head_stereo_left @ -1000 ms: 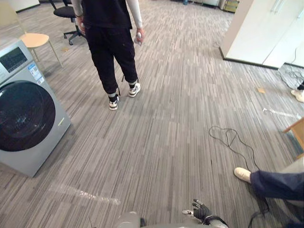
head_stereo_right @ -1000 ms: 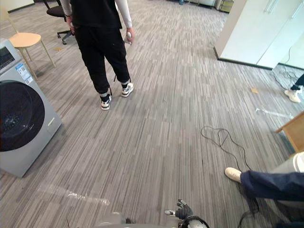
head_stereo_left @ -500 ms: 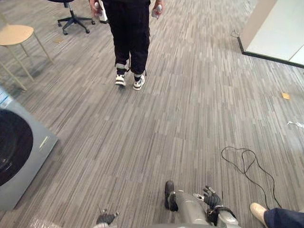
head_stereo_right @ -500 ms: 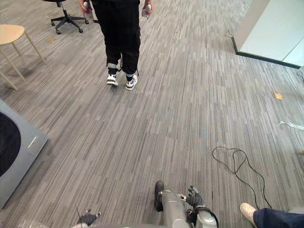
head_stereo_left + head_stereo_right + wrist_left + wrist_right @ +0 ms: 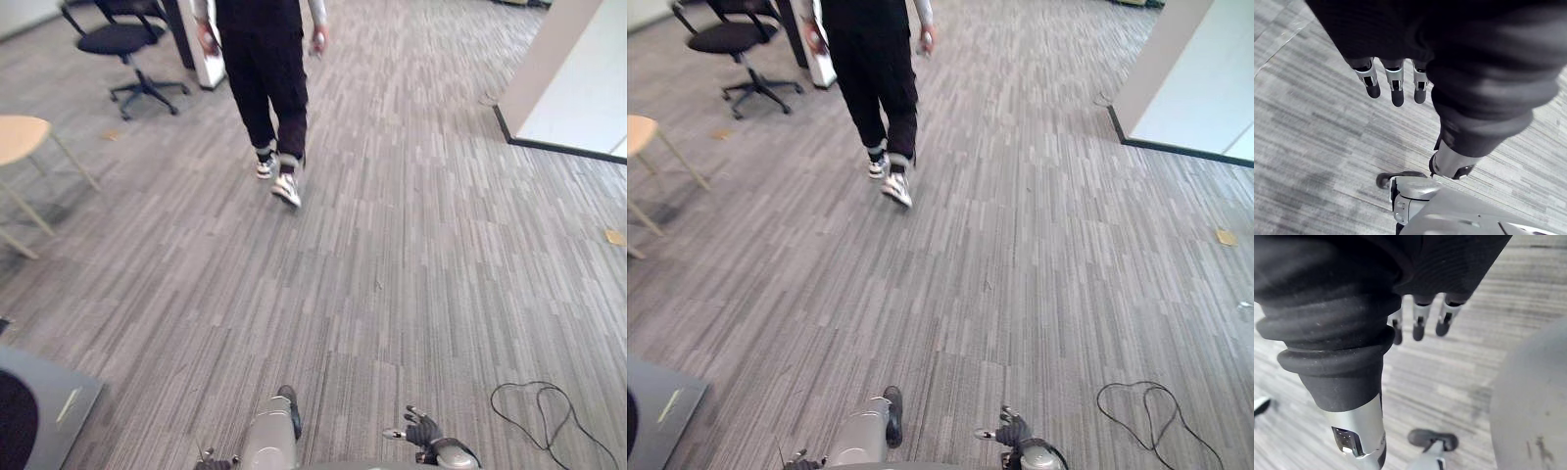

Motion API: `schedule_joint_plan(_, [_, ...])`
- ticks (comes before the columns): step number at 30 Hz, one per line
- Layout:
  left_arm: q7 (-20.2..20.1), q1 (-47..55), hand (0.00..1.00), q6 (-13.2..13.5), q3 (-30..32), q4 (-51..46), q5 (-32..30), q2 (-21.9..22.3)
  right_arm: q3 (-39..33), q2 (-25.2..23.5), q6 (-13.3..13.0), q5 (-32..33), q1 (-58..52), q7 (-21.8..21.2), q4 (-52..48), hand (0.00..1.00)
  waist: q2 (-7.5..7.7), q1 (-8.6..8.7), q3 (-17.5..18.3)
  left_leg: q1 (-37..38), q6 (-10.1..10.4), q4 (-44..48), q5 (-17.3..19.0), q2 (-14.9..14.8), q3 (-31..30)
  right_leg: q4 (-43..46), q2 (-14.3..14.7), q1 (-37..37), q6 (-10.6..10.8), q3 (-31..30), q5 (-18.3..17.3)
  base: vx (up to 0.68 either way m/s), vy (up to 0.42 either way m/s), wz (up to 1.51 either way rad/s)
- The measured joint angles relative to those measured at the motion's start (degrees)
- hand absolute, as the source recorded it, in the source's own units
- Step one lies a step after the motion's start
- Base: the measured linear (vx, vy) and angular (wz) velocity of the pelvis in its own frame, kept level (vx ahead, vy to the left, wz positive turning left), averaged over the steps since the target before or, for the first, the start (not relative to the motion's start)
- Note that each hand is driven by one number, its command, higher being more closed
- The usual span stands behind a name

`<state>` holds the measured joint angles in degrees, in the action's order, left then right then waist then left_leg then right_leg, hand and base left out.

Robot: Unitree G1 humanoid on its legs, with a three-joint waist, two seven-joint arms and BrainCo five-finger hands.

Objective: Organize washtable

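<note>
On the grey striped carpet (image 5: 421, 245) there is 1 person (image 5: 266, 69) walking away, seen from behind in black trousers, with 1 small object held in each hand and 1 shoe lifted mid-step. Up the room to the left stands 1 black office chair (image 5: 116, 39). Nearer on that side is 1 pale wooden stool (image 5: 18, 137), and 1 grey washing machine (image 5: 54, 406) pokes a corner in at the lower left. There is 1 white cabinet (image 5: 578, 78) on the right, with 1 small tan scrap (image 5: 614, 236) on the carpet near it. The robot's 2 hands hang low and hold nothing. The left hand (image 5: 1396, 90) has straight fingers pointing down at the carpet. The right hand (image 5: 421, 431) has loose, slightly spread fingers. Compared with 0.5 s ago the whole picture has shifted, so the camera has moved. The washing machine then showed its dark door and front, the chair its base and part of its seat, and the stool its seat at the left edge. The right hand's fingers are as loose as they were.
</note>
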<state>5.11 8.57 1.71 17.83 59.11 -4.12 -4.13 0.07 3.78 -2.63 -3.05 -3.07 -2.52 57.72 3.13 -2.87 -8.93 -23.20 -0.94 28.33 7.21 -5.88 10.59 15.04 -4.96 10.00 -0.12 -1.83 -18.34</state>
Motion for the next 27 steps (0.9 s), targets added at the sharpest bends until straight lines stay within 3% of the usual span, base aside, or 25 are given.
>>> schedule_joint_plan(1, [0.0,-0.6,0.0,-0.1,0.0,0.1,0.0,-0.3,0.0,-0.3,-0.1,-0.1,-0.1,0.0,0.2,0.0,0.47,0.03,0.1,0.0,-0.6,0.8,1.2,0.7,0.2,3.0,-0.7,-1.3,0.3,-0.6,0.1,0.61,0.295,0.21])
schedule_joint_plan(2, [0.0,-0.8,0.0,0.0,-0.2,0.4,0.1,-0.9,-1.5,-1.4,-0.2,0.1,0.1,0.0,1.5,0.0,1.67,0.4,0.2,1.3,-1.7,1.8,3.5,2.4,0.8,10.9,-2.2,-3.5,2.6,-1.6,0.7,0.7,0.334,0.07])
schedule_joint_plan(4, [-0.1,-0.7,0.0,-0.2,-0.2,1.4,0.7,-1.7,-3.5,-2.3,-0.4,0.2,0.1,-0.3,2.5,0.0,2.96,0.17,0.1,7.5,-2.8,2.2,7.4,4.3,2.9,26.2,-4.9,-7.0,10.4,-2.3,6.2,0.56,0.23,-0.13])
schedule_joint_plan(5, [-0.1,-0.1,0.0,-0.3,-0.4,1.7,0.8,-1.8,-4.0,-2.5,-0.6,0.2,0.0,-0.5,2.8,0.0,2.39,0.26,0.1,11.7,-4.1,1.9,9.1,4.9,4.1,35.7,-5.7,-9.2,15.9,-2.7,11.9,0.51,0.161,-0.19])
schedule_joint_plan(6, [-0.1,0.1,0.0,-0.3,-1.4,1.7,0.7,-2.1,-4.5,-2.5,-0.9,0.1,-0.2,-1.0,2.7,0.0,2.24,0.46,0.3,15.4,-4.8,1.3,10.4,5.3,4.2,44.1,-6.4,-11.8,15.0,-0.7,12.6,0.49,0.142,-0.17])
schedule_joint_plan(7, [-0.1,0.0,0.0,-0.3,-2.1,1.7,0.7,-2.3,-4.9,-2.5,-0.9,0.1,-0.2,-1.3,2.7,0.0,2.22,0.43,0.4,17.5,-4.7,0.3,10.9,5.6,4.3,46.9,-7.0,-13.1,13.3,1.2,12.0,0.5,0.121,-0.19])
schedule_joint_plan(8, [-0.1,-0.3,0.0,-0.3,-3.0,1.9,0.7,-2.6,-5.4,-2.5,-1.0,0.1,-0.1,-1.3,2.7,0.0,2.32,0.36,0.4,22.4,-4.7,-3.1,11.3,6.3,4.4,49.7,-7.5,-15.7,7.5,4.7,8.6,0.52,0.077,-0.24])
schedule_joint_plan(9, [-0.1,-0.7,0.0,-0.5,-4.2,2.4,0.7,-2.9,-7.1,-2.4,-1.1,0.2,0.0,-1.4,2.7,0.0,1.86,0.57,0.3,26.4,-4.7,-6.7,11.3,6.4,4.5,48.6,-7.0,-18.5,3.9,7.8,5.4,0.51,0.056,-0.24])
schedule_joint_plan(11, [-0.2,-1.1,0.0,-0.6,-4.7,2.4,0.7,-2.8,-8.7,-2.2,-1.1,0.2,0.5,-1.3,2.6,0.0,1.32,1.06,0.2,31.0,-4.4,-10.5,11.1,6.3,4.8,42.0,-6.2,-22.4,2.7,11.9,2.0,0.47,0.006,-0.06])
schedule_joint_plan(13, [-0.3,-1.4,0.0,-0.6,-5.0,2.4,0.7,-2.8,-9.4,-1.8,-1.1,0.3,1.2,-1.4,2.5,0.0,0.83,2.26,0.2,33.8,-4.2,-11.8,11.1,5.8,4.9,29.6,-5.1,-25.5,2.7,14.2,1.4,0.38,-0.02,0.08])
schedule_joint_plan(14, [-0.2,-1.9,0.0,-0.6,-5.3,2.4,0.7,-2.6,-9.5,-1.6,-1.1,0.4,1.2,-1.4,2.0,0.0,0.29,2.36,0.1,34.8,-3.7,-12.4,11.4,5.4,4.8,21.6,-4.6,-26.8,2.7,14.4,2.5,0.54,-0.059,0.3])
schedule_joint_plan(15, [-0.2,-3.5,0.0,-0.4,-6.7,2.4,0.7,-2.1,-9.7,-0.9,-1.0,0.4,1.5,-1.4,1.4,0.0,-1.04,2.41,0.1,35.6,-1.7,-12.7,12.6,4.3,4.1,6.2,-3.6,-28.3,3.4,13.7,8.3,0.55,-0.075,0.38])
schedule_joint_plan(16, [-0.2,-4.1,0.0,-0.3,-6.9,2.4,0.7,-1.9,-9.9,-0.7,-1.0,0.4,1.6,-1.4,1.4,0.0,-1.31,2.42,-0.1,36.2,-1.2,-13.1,12.9,4.0,3.7,1.0,-3.6,-28.2,3.8,13.2,10.5,0.59,-0.115,0.54])
schedule_joint_plan(17, [-0.1,-4.7,0.0,-0.1,-6.9,2.4,0.7,-1.6,-10.9,-0.7,-1.0,0.4,1.7,-1.4,1.4,0.0,-1.46,2.39,-0.3,38.6,0.6,-14.3,13.9,3.6,2.5,-4.9,-3.3,-28.2,3.8,11.5,13.8,0.43,-0.124,0.38])
schedule_joint_plan(18, [-0.1,-4.6,0.0,-0.1,-6.8,2.4,0.7,-1.5,-11.2,-0.8,-0.9,0.4,1.7,-1.3,1.4,0.0,-1.49,2.44,-0.3,40.0,1.8,-14.5,14.6,3.3,1.8,-5.5,-3.1,-28.1,3.1,10.9,14.6,0.59,-0.211,0.46])
schedule_joint_plan(19, [-0.2,-4.1,0.0,-0.1,-5.8,2.4,0.5,-1.2,-11.5,-1.0,-0.8,0.4,1.7,-1.2,1.4,0.0,-1.67,2.83,-0.2,41.8,3.9,-12.9,15.7,2.0,0.3,-3.3,-2.4,-27.9,2.3,10.2,19.0,0.65,-0.294,0.41])
schedule_joint_plan(20, [-0.2,-3.4,0.0,0.0,-4.8,2.2,0.5,-1.0,-11.6,-0.9,-0.8,0.2,1.7,-1.3,1.4,0.0,-2.06,3.0,0.1,41.3,4.1,-9.4,15.8,0.6,-1.0,-0.7,-1.6,-28.0,1.4,9.8,22.5,0.8,-0.404,0.59])
schedule_joint_plan(21, [-0.3,-2.9,0.0,0.1,-2.4,2.2,0.5,-0.1,-12.5,-0.7,-0.8,0.2,1.8,-1.5,1.3,0.0,-3.73,3.56,0.8,37.3,6.1,1.4,14.4,-2.8,-2.9,3.3,0.0,-27.8,2.5,10.6,23.3,0.82,-0.396,0.42])
schedule_joint_plan(23, [-0.4,-2.5,0.0,0.1,1.5,2.2,0.6,2.3,-12.6,0.6,-0.8,0.2,2.0,-1.4,0.9,0.0,-6.13,3.48,0.8,31.3,3.6,15.4,7.0,-7.6,-3.7,3.5,3.1,-25.1,0.9,12.6,20.6,0.66,-0.277,0.07])
schedule_joint_plan(24, [-0.8,-2.1,0.0,0.0,4.0,2.2,0.7,3.3,-11.8,1.3,-0.7,0.1,2.0,-1.2,1.0,0.0,-7.4,3.25,0.5,27.0,1.6,24.4,-5.7,-10.6,-3.3,1.5,5.2,-21.9,-0.3,12.6,19.4,0.6,-0.239,-0.32])
schedule_joint_plan(25, [-1.2,-1.3,0.0,-0.2,4.2,2.3,0.7,3.4,-10.8,1.5,-0.5,0.0,2.0,-1.0,1.5,0.0,-7.28,2.38,-0.5,23.5,1.1,32.5,-5.0,-13.4,-2.6,-1.4,6.5,-17.8,-1.0,11.8,19.0,0.59,-0.233,-0.4])
schedule_joint_plan(27, [-1.2,-1.4,0.0,-0.2,4.2,2.1,0.7,3.2,-10.7,1.8,0.3,0.1,2.1,-0.9,2.7,0.0,-7.33,1.81,-0.9,19.8,1.9,37.5,0.2,-13.6,-2.6,-4.4,6.7,-13.0,-1.4,10.7,18.7,0.48,-0.164,-0.27])
